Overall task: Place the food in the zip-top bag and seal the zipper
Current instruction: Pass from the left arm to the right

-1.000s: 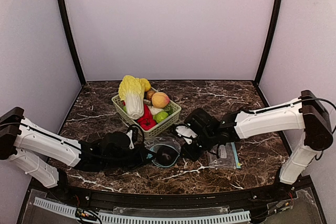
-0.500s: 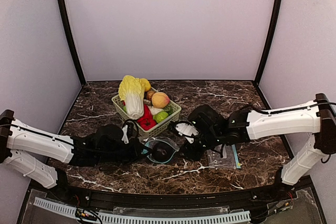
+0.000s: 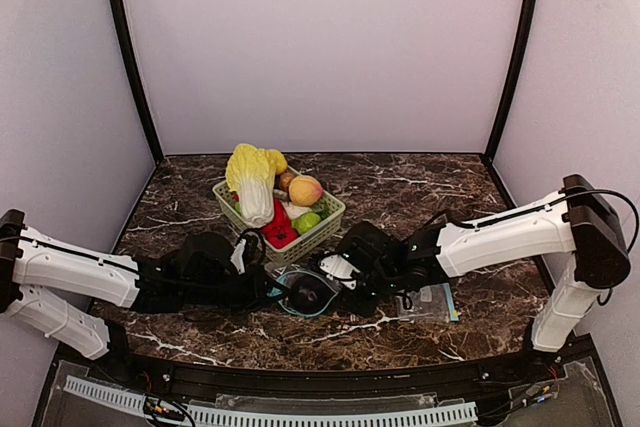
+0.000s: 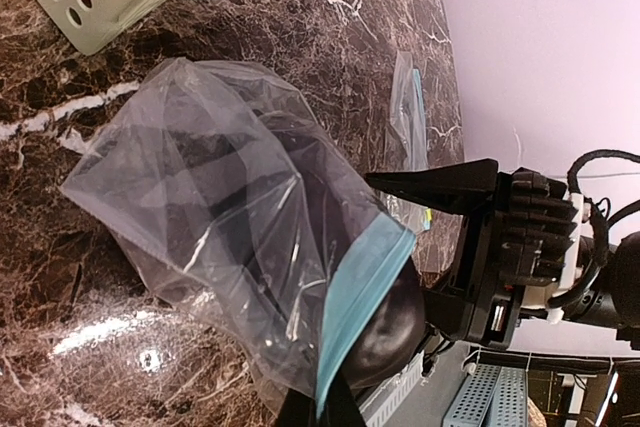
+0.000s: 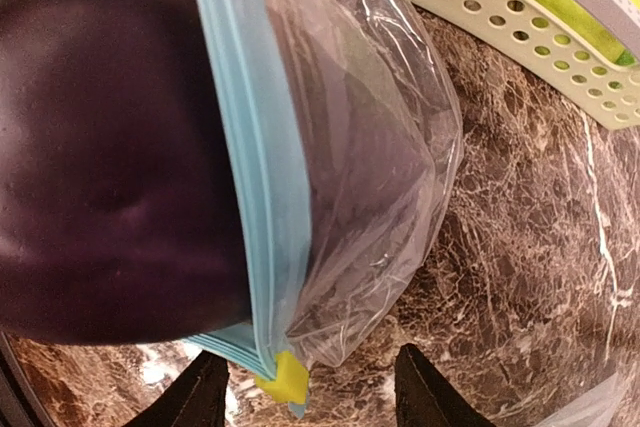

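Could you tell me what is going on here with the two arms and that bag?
The left claw is shut on the blue zipper edge of the zip-top bag. A dark purple eggplant sits partway in the bag's mouth. The right claw stands open right in front of it, holding nothing. The peach and the green fruit lie in the basket, and the zipper is not sealed.
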Controlling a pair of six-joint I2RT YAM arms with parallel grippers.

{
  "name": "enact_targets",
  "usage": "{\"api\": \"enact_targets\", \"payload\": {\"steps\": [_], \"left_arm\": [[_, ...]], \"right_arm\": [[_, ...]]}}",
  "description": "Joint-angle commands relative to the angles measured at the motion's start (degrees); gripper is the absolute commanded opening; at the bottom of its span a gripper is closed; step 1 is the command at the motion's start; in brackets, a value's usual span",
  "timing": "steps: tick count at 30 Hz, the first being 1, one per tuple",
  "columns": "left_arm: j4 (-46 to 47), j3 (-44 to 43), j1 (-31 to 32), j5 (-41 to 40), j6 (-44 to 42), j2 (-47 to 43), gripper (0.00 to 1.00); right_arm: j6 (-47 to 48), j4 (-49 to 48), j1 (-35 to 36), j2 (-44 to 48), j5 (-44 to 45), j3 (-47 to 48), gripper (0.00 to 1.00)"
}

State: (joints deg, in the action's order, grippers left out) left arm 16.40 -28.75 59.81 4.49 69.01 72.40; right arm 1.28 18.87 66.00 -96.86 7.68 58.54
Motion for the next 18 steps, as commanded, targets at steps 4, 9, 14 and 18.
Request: {"api": "enact_targets", "payload": {"steps": [4, 9, 14, 18], "left_arm": [[0.47, -0.47, -0.98, 3.11, -1.05, 1.25, 0.01], [0.42, -1.03, -1.97, 4.09, -1.69, 1.75, 0.01], [-16.85, -7.56, -2.68, -1.60, -11.57, 0.07, 0.01], [-32.98, -15.83, -2.63, -9.49, -20.87, 0.64, 0.01]], "right_arm": [[4.55, -3.49, 1.12, -2.13, 2.63, 2.38, 0.39], [5.39, -2.85, 1.40, 0.00, -0.24, 2.50, 0.02], [2.63, 8.73, 2.21, 3.54, -6.86, 8.07, 0.00], [-1.21, 16.83, 2.75, 5.69, -14.77, 12.39, 0.00]]}}
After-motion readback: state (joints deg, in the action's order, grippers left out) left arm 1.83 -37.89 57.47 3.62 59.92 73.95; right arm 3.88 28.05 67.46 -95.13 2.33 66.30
